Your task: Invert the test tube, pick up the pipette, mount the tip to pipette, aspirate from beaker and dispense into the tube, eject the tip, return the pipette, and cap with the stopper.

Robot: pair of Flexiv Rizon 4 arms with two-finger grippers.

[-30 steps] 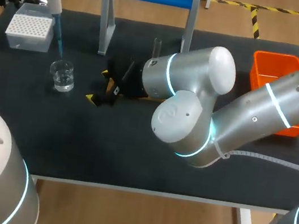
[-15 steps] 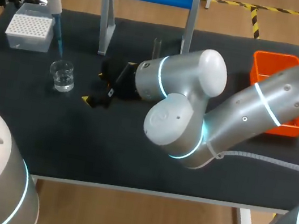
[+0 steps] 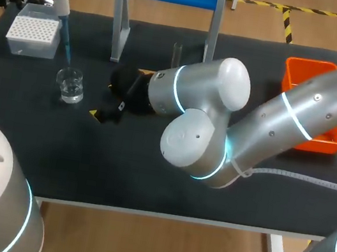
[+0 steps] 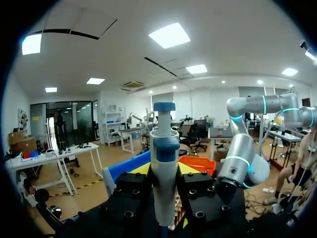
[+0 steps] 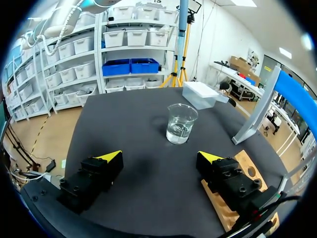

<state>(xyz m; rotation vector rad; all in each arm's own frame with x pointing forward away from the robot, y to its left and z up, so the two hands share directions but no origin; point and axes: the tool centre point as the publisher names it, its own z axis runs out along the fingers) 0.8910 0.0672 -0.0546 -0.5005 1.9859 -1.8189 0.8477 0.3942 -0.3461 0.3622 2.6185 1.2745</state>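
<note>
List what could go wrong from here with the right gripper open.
1. The open right gripper sits low with the beaker just ahead; a push forward could tip it and spill its contents.
2. The pipette tip hangs close by that beaker, so the two arms might collide there.
3. The right arm lies close to the test tube and may knock it.

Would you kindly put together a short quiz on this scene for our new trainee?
1. True or false: the right gripper is shut on the beaker.
2. What does the left gripper hold? A) the pipette B) a stopper C) a test tube
3. Fill in: the bin at the table's right side is coloured ___.
Key: 1 false: it is open, with the beaker standing ahead of it. 2 A. 3 orange.
</note>
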